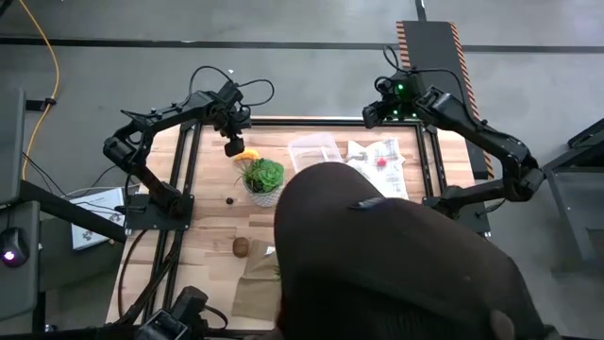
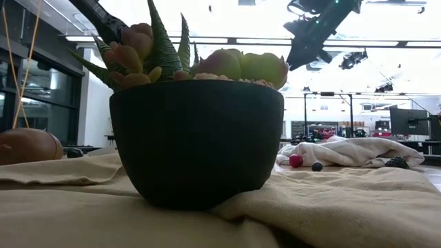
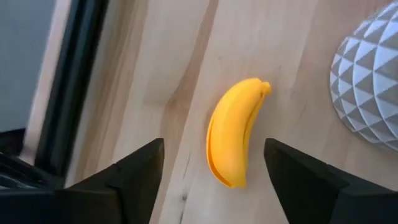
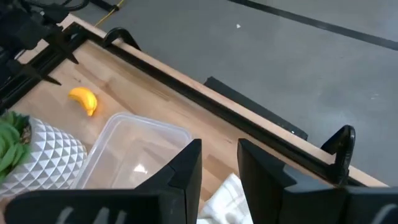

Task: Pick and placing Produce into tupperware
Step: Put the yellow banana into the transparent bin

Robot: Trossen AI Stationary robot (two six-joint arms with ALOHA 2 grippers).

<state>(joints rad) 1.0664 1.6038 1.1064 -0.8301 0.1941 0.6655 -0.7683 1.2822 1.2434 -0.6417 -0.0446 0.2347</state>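
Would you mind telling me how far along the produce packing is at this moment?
Nothing looks packed: the tupperware appears empty. In hand: the left gripper, open, hovers over the banana on the table. The right gripper waits above the far edge. Left: a brown ball, a red berry and more.

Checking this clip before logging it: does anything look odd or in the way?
Yes. A person's head fills the high view's lower right, hiding much of the table. Otherwise the left gripper hangs open over the yellow banana.
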